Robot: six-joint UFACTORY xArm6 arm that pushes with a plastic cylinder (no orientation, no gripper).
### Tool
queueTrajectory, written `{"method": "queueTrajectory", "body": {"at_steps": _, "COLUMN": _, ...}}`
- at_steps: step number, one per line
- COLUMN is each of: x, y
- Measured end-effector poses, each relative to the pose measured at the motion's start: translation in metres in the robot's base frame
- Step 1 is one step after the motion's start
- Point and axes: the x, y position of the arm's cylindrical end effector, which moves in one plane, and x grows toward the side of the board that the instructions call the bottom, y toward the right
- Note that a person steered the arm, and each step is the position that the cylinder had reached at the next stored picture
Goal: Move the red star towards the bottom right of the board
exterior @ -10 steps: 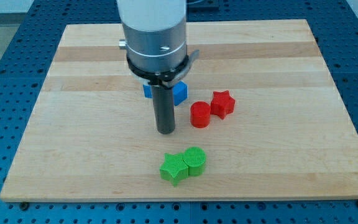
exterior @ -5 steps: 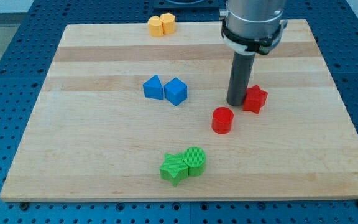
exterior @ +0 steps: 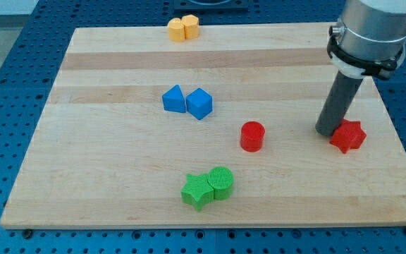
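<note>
The red star (exterior: 348,136) lies near the board's right edge, a little below mid-height. My tip (exterior: 328,132) stands on the board touching the star's left side, slightly above it. The red cylinder (exterior: 252,136) sits alone to the left, well apart from the star and the tip.
A green star (exterior: 197,190) and a green cylinder (exterior: 221,181) touch near the view's bottom centre. Two blue blocks (exterior: 187,101) sit side by side left of centre. Two yellow blocks (exterior: 182,28) sit at the top edge. The wooden board (exterior: 104,155) ends just right of the star.
My tip has swept from left of centre to the right, pushing the red star right and downward, away from the red cylinder, which also shifted slightly right.
</note>
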Motion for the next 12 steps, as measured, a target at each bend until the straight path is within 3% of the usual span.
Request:
{"method": "queueTrajectory", "body": {"at_steps": 1, "x": -0.026, "y": -0.001}}
{"method": "queueTrajectory", "body": {"at_steps": 2, "x": -0.010, "y": 0.031}}
{"method": "queueTrajectory", "body": {"at_steps": 3, "x": 0.035, "y": 0.039}}
{"method": "queueTrajectory", "body": {"at_steps": 4, "x": 0.048, "y": 0.037}}
{"method": "queueTrajectory", "body": {"at_steps": 5, "x": 0.029, "y": 0.031}}
{"method": "queueTrajectory", "body": {"at_steps": 9, "x": 0.062, "y": 0.032}}
{"method": "queueTrajectory", "body": {"at_steps": 10, "x": 0.044, "y": 0.029}}
{"method": "queueTrajectory", "body": {"at_steps": 12, "x": -0.019, "y": -0.051}}
